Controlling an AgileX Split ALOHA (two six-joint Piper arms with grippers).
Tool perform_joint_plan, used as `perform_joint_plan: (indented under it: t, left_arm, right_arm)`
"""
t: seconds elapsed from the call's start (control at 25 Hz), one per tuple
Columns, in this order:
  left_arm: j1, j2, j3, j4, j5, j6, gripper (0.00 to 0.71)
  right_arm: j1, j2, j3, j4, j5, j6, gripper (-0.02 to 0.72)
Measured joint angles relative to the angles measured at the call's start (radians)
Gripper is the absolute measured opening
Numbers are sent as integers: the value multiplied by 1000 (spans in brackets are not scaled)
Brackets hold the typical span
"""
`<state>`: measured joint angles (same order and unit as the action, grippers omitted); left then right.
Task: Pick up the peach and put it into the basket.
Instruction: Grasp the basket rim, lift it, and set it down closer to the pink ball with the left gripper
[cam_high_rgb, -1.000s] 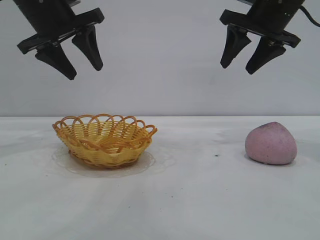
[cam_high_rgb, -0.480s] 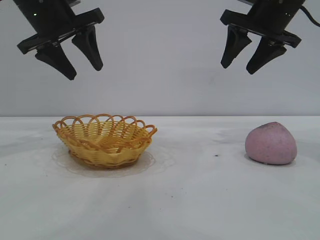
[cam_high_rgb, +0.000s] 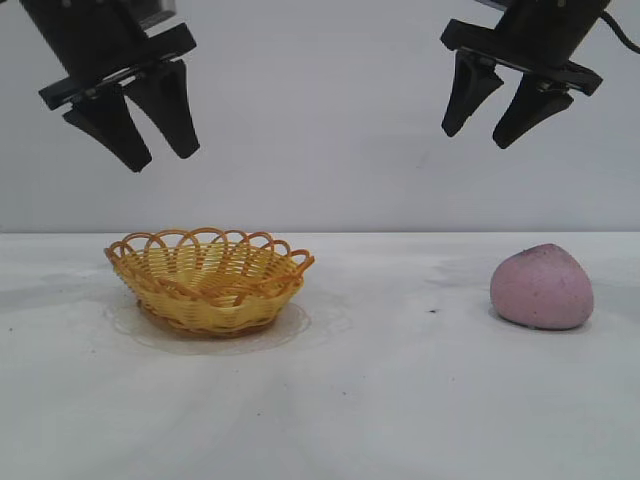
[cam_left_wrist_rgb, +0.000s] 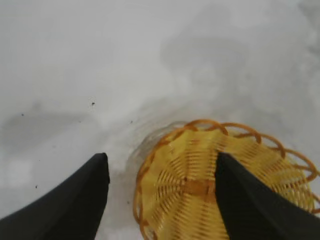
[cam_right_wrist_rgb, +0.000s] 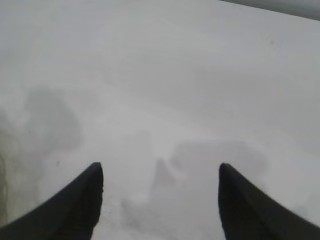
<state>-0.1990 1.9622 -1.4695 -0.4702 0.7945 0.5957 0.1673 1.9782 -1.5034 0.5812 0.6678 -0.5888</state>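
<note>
The left gripper (cam_high_rgb: 160, 152) has rolled, empty and parted above the basket (cam_high_rgb: 209, 279), peach (cam_high_rgb: 541, 287) well apart.

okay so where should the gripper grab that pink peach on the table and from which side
Probably from above, closing across the peach's broad rounded middle. It sits alone on the table on a wide base, with a slightly pointed top off to one side, so the middle gives the fullest hold. The right gripper hangs open above bare table, while the left gripper is over the basket.

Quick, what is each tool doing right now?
Left tool: open, empty, above the basket.
Right tool: open, empty, above bare table.
</note>
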Motion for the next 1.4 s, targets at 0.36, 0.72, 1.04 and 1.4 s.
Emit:
perform_joint_plan:
  t: [0.36,0.72,1.04,1.4]
  left_arm:
    - [0,149,-247,138,306,7,407]
    - [-83,326,-451,294,412,11,407]
    - [-121,395,-468,362,420,-12,407]
    - [-121,398,-474,373,437,-123,77]
  right_arm:
    - [0,0,-2,0,8,0,472]
    - [0,0,-2,0,18,0,472]
    - [0,0,-2,0,19,0,472]
    - [0,0,-2,0,19,0,472]
